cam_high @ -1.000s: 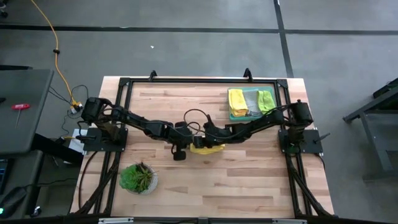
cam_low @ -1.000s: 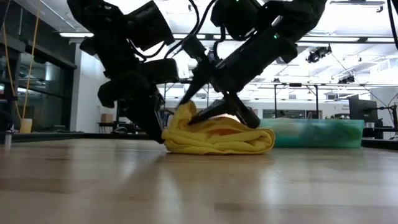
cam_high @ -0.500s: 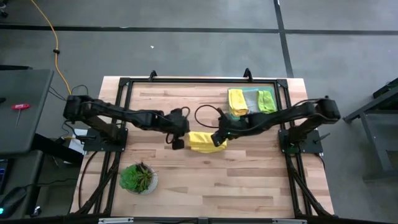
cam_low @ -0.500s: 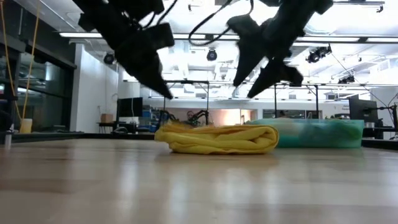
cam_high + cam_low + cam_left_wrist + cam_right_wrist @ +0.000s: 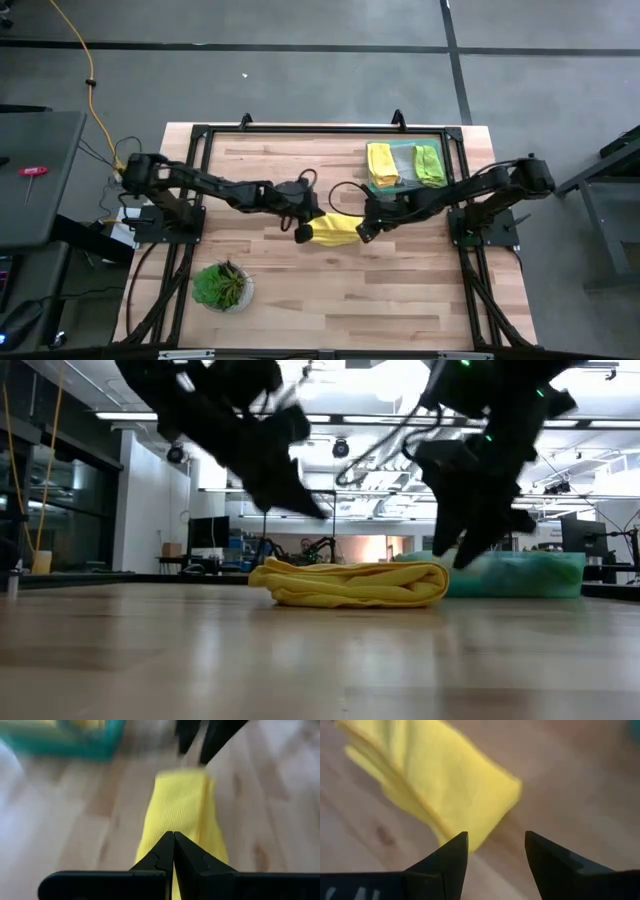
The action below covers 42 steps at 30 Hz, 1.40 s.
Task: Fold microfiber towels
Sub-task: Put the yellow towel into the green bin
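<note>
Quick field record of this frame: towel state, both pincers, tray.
towel: yellow towel folded, flat on the table, nothing holding it
left pincer: above the towel's left end, shut, empty
right pincer: at the towel's right end, open, empty
tray: green tray behind the towel, holding folded yellow, pale and lime cloths
other: potted plant front left

The left gripper [image 5: 303, 232] has risen above the left end of the folded yellow towel [image 5: 335, 229]; its fingers are now pressed together; the right gripper [image 5: 364, 231] has slid from above the towel's right part to just off its right end, fingers parted; the towel lies slightly nearer and turned.
</note>
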{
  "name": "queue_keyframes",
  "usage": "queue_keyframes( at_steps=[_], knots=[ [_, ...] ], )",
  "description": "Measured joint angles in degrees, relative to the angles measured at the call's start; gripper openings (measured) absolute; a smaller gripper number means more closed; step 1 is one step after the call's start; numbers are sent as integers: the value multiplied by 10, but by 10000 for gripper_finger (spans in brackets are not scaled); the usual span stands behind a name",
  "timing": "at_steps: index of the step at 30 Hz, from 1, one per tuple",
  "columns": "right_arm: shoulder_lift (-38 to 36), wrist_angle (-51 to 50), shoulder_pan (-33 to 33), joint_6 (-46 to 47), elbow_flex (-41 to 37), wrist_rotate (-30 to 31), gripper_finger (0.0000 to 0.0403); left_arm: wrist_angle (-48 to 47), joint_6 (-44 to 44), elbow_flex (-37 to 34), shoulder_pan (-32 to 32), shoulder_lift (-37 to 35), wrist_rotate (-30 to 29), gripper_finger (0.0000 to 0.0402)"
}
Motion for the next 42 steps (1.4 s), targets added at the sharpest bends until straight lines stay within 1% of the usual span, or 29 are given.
queue_keyframes(
  at_steps=[3,6,9,12,16,19,24,27,32,34,36,38,40,42],
  knots=[
    [-12,125,0,69,-67,-25,188,-15,-32,0,-6,38,2,0],
    [-31,226,-1,138,-122,-12,188,-31,-55,0,-19,72,3,0],
    [-45,287,-1,197,-162,-15,188,-40,-65,0,-36,100,5,0],
    [-45,325,-1,242,-188,-43,191,-32,-66,2,-51,119,0,0],
    [-26,359,-1,274,-202,-50,210,-28,-66,2,-65,130,-8,0],
    [-5,403,-1,275,-201,-42,232,-24,-67,2,-67,131,-10,0],
    [45,483,-1,280,-200,-48,260,-25,-81,2,-67,131,-9,0],
    [77,509,-1,300,-199,-49,265,-25,-82,1,-67,132,-8,0],
    [134,609,-1,325,-198,-48,266,-26,-81,1,-67,132,-7,0],
    [148,631,-1,325,-194,-47,266,-26,-81,1,-67,132,-7,0],
    [153,628,-1,325,-187,-47,261,-27,-81,1,-67,132,-7,0],
    [155,625,-1,325,-183,-47,244,-27,-82,1,-67,132,-7,0],
    [154,622,-1,325,-182,-47,211,-28,-81,1,-67,132,-5,0],
    [149,612,-1,322,-184,-50,156,-34,-81,1,-67,127,3,0]
  ],
)
